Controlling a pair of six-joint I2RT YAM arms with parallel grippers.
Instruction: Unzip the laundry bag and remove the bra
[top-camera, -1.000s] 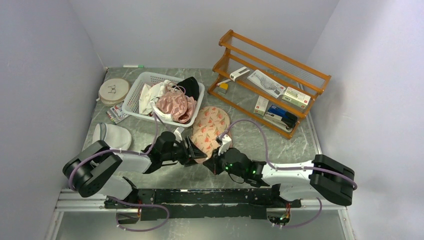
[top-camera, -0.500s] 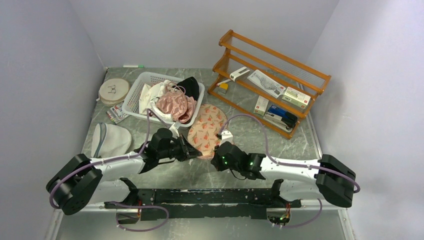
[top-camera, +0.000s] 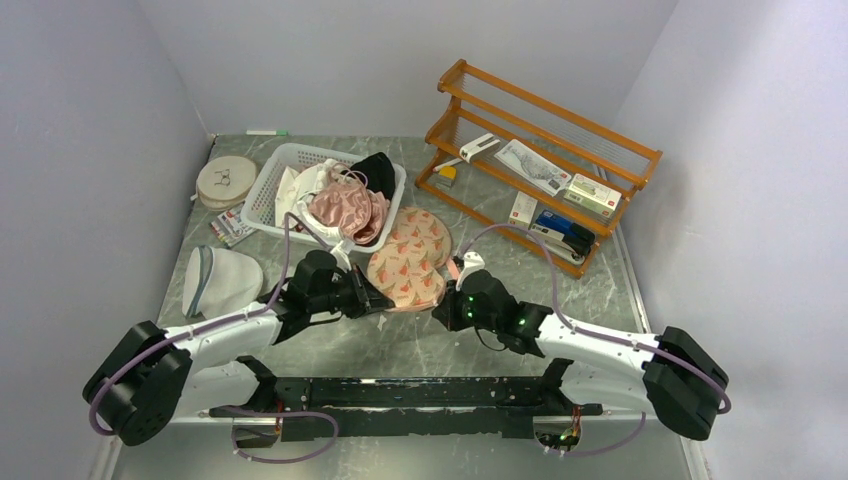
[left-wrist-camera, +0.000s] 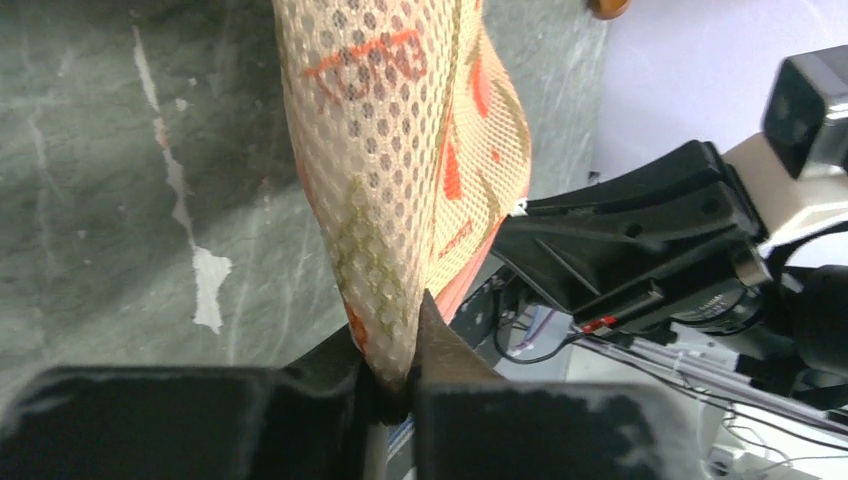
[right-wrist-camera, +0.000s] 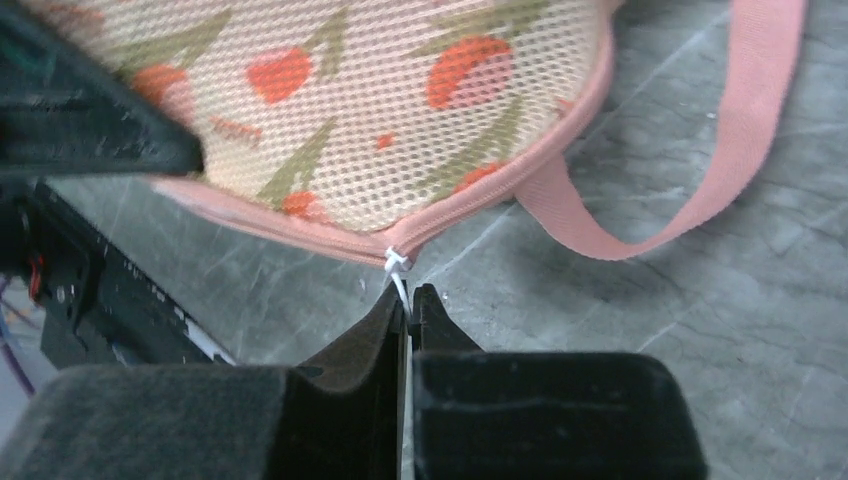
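Evidently little is done: the bag (top-camera: 408, 262), mid-frame, is pinched by the left gripper (left-wrist-camera: 397, 375), its pull (right-wrist-camera: 398, 264) by the right gripper (right-wrist-camera: 409, 305); the zip (right-wrist-camera: 290, 236) looks shut, bra unseen.

The laundry bag (top-camera: 408, 262) was peach mesh printed with orange-red and green sprigs, edged in pink zipper tape, with a pink strap (right-wrist-camera: 755, 110) and a white zip pull (right-wrist-camera: 398, 265). The worktop (top-camera: 600, 285) was grey-green marble with pale veins. The rack (top-camera: 548, 104) was orange-brown, the basket (top-camera: 262, 195) white, and the left gripper (left-wrist-camera: 395, 395) and right gripper (right-wrist-camera: 410, 305) black.
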